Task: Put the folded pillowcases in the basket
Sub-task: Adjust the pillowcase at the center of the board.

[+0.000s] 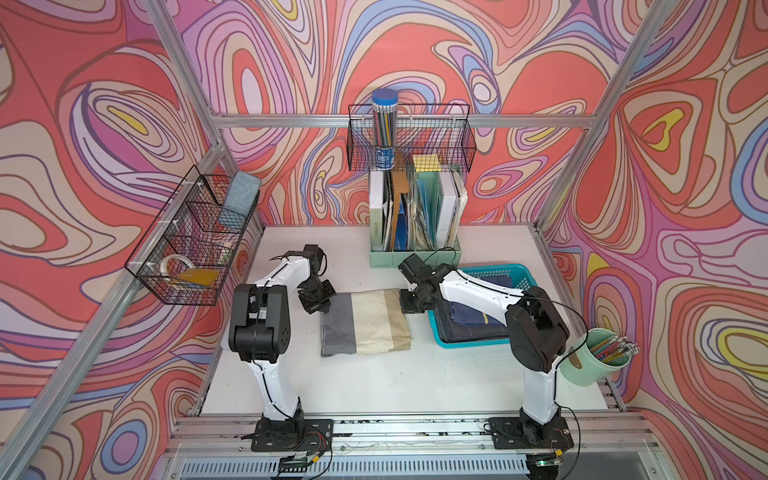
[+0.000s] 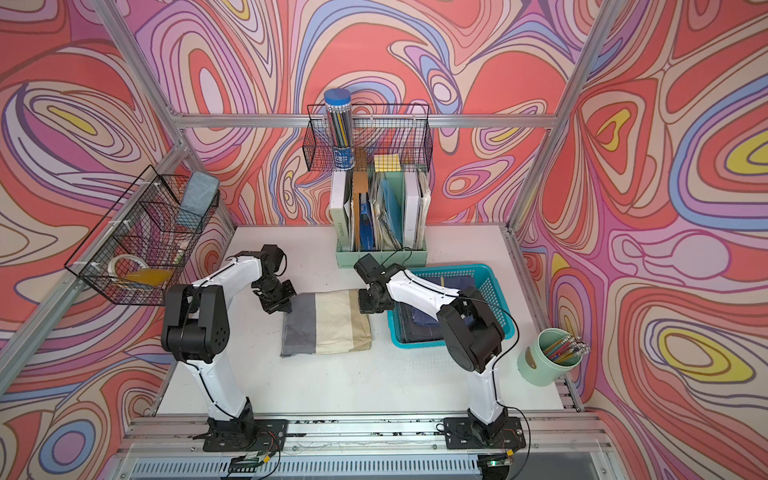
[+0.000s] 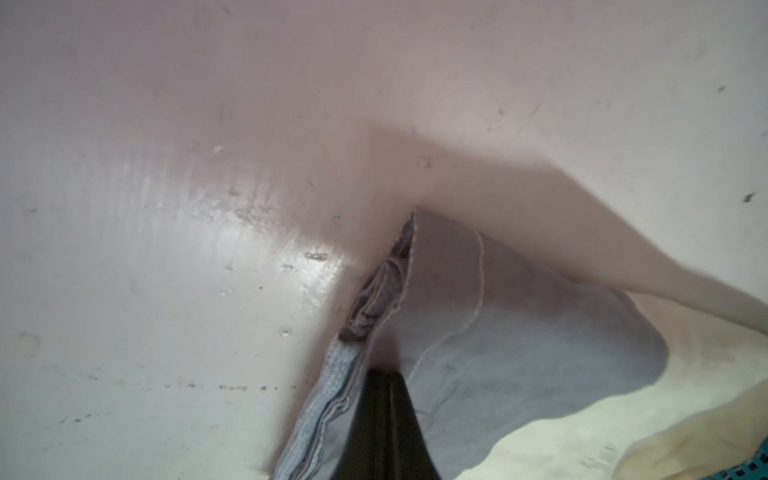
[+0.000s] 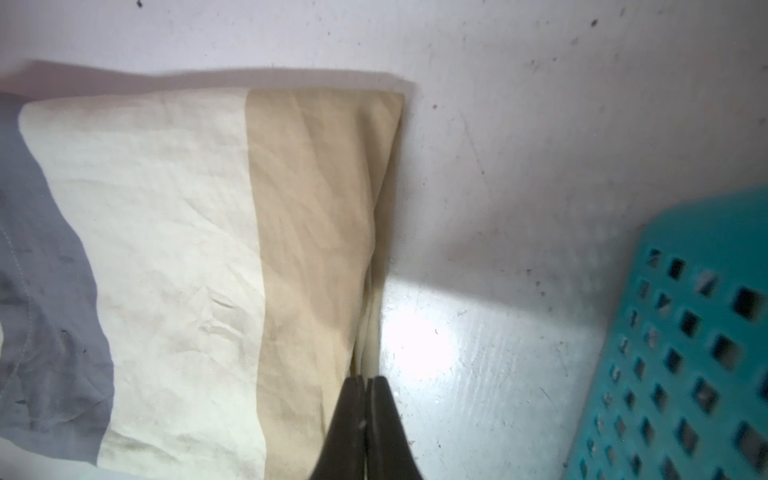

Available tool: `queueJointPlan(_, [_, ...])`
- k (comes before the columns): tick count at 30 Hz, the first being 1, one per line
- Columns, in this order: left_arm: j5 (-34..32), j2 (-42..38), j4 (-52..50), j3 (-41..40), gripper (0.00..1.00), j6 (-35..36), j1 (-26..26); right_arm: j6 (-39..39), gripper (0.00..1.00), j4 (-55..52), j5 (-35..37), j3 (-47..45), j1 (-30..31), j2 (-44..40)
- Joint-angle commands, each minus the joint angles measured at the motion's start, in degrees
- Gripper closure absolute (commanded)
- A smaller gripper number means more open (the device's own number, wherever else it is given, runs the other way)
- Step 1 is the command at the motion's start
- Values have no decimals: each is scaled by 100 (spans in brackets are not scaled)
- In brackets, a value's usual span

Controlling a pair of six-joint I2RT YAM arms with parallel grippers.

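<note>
Pillowcase, folded, lies flat on the worktop just beside the basket, outside it. The left end effector is pinched tight on the grey end, far from the basket. The right end effector, jaws almost together, nips the tan edge nearest the basket.

The pillowcase carries three plain bands: grey on its 9 o'clock side, cream through the middle, and tan toward 3 o'clock, with pale stitching along the grey hem. At 3 o'clock of it the basket is turquoise, pierced by a grid of square holes, and holds navy cloths. The table is white; the walls swirl coral, lilac, blue, cream and yellow.
</note>
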Motion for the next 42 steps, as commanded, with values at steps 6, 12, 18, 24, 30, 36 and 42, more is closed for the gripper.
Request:
queueJointPlan(6, [19, -1944, -62, -959, 100, 147, 20, -41, 100, 152, -35, -110, 388, 86])
queueJointPlan(12, [258, -2347, 236, -1594, 100, -454, -917, 127, 100, 120, -111, 116, 673, 537])
queueJointPlan(18, [65, -2566, 376, -1899, 100, -697, -948, 272, 100, 178, -289, 146, 971, 813])
queueJointPlan(24, [-124, -2794, 199, -1829, 100, -481, -475, 575, 100, 629, -715, 161, 1304, 917])
queueJointPlan(30, [53, -2562, 252, -1779, 100, -43, -114, 372, 100, 5, 150, 571, 1275, 743])
queueJointPlan(36, [-223, -1767, -261, -853, 100, 858, -23, 317, 79, -181, 498, 454, 1249, 121])
queueJointPlan(42, [-957, -1010, -787, -281, 70, 1301, 87, 604, 54, -221, 636, -14, 1236, -15])
